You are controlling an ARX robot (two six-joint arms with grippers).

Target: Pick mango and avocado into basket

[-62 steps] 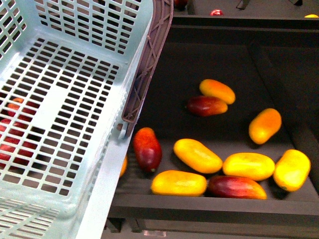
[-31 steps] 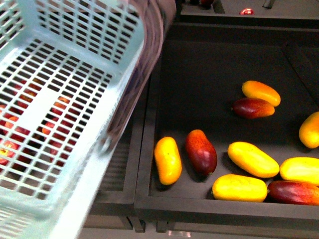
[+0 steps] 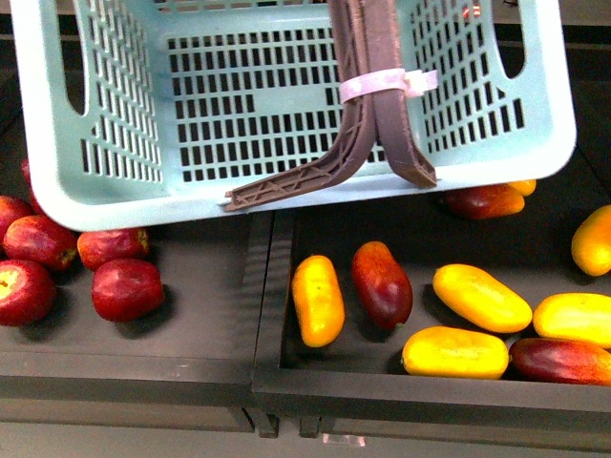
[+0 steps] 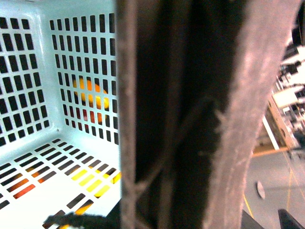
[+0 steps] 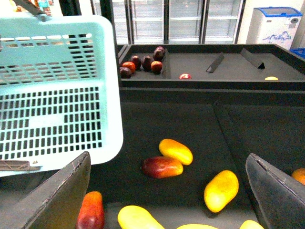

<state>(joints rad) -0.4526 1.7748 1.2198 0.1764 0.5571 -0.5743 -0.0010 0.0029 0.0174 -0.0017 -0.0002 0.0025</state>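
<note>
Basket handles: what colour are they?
The basket handles are brown-grey, bound by a white zip tie; front view shows them best.

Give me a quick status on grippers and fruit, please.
Right gripper open, empty, over the right bin. Left gripper's fingers unseen; brown handles fill its camera. Basket empty, hanging tilted. Mango unpicked, dark red one alongside; no avocado in sight.

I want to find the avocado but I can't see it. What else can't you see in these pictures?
Avocado: in no view; whether the basket hides it, I cannot tell.
Dark red mango, front view: its top is behind the basket's rim.
Left gripper: unseen; the blurred handles fill the left wrist view.
Yellow mango, front view: cut off by the picture's edge.
</note>
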